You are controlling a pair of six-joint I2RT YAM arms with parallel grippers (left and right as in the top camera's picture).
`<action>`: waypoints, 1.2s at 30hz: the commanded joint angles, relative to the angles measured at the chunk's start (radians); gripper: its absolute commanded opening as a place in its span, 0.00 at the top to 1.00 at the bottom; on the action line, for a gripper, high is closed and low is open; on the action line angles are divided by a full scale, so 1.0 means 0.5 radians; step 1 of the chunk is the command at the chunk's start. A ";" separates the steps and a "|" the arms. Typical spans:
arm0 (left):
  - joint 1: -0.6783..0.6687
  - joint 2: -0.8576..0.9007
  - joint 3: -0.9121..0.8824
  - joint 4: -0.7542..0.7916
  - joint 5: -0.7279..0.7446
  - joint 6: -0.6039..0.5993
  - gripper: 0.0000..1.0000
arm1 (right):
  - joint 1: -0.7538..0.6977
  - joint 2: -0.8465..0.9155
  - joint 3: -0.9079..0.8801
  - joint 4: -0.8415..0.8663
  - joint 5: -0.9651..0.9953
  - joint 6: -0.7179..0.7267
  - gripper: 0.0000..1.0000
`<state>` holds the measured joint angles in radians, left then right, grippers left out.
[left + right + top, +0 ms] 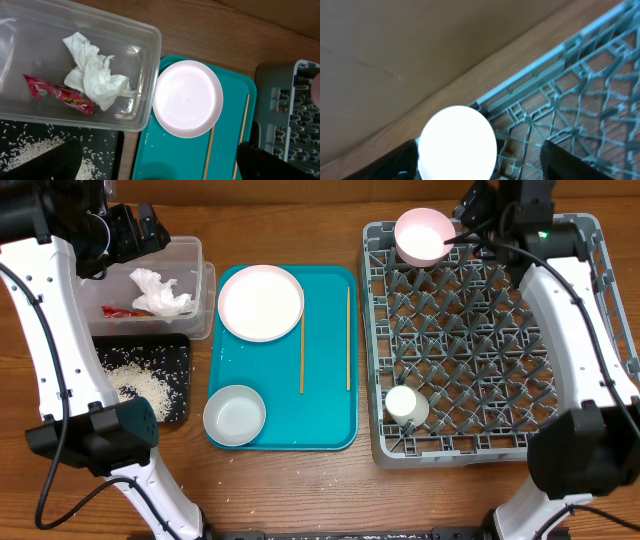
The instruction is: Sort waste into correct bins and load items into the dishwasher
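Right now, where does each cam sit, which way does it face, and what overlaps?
Overhead: fixed above the table, facing straight down on clear tub, black tray, teal tray, grey rack; left arm and right arm along the sides.
Left wrist: above the tub, facing down on tissue, wrapper, plate; dark fingers at bottom edge.
Right wrist: at the rack's far corner, facing down on a bowl; fingers in bottom corners.
Shared: overhead and left wrist both show tub, plate, chopsticks.

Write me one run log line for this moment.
left end effector open near clear tub | right end effector open at bowl in rack | teal tray: plate, second bowl, chopsticks
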<state>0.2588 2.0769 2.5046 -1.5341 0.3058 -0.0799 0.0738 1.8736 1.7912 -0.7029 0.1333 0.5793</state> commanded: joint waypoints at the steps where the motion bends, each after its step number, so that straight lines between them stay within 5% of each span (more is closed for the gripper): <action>1: 0.000 -0.020 -0.008 0.003 -0.005 -0.027 0.00 | 0.023 0.160 -0.013 -0.030 -0.085 0.055 0.28; 9: 0.000 -0.020 -0.008 0.003 -0.005 -0.027 0.00 | 0.037 0.440 -0.013 -0.050 -0.130 0.055 0.40; 12: 0.000 -0.020 -0.008 0.003 -0.005 -0.027 0.00 | 0.037 0.445 -0.013 -0.036 -0.130 0.054 0.53; 15: 0.000 -0.020 -0.008 0.003 -0.005 -0.027 0.00 | 0.037 0.445 -0.013 -0.036 -0.130 0.053 0.80; 18: 0.000 -0.020 -0.008 0.003 -0.005 -0.027 0.00 | 0.037 0.434 0.002 -0.055 -0.138 0.037 0.96; 28: -0.002 -0.020 -0.008 0.003 -0.005 -0.027 0.00 | 0.068 0.006 0.343 -0.392 0.215 -0.098 0.96; 32: -0.002 -0.020 -0.008 0.003 -0.005 -0.027 0.00 | 0.231 -0.079 0.451 -0.544 0.758 -0.236 0.96; 36: -0.002 -0.020 -0.008 0.003 -0.005 -0.027 0.00 | 0.575 -0.009 0.462 -0.665 1.702 -0.511 0.96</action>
<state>0.2588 2.0769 2.5046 -1.5341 0.3058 -0.0799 0.2455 1.8301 2.0190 -1.0119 0.5667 0.4480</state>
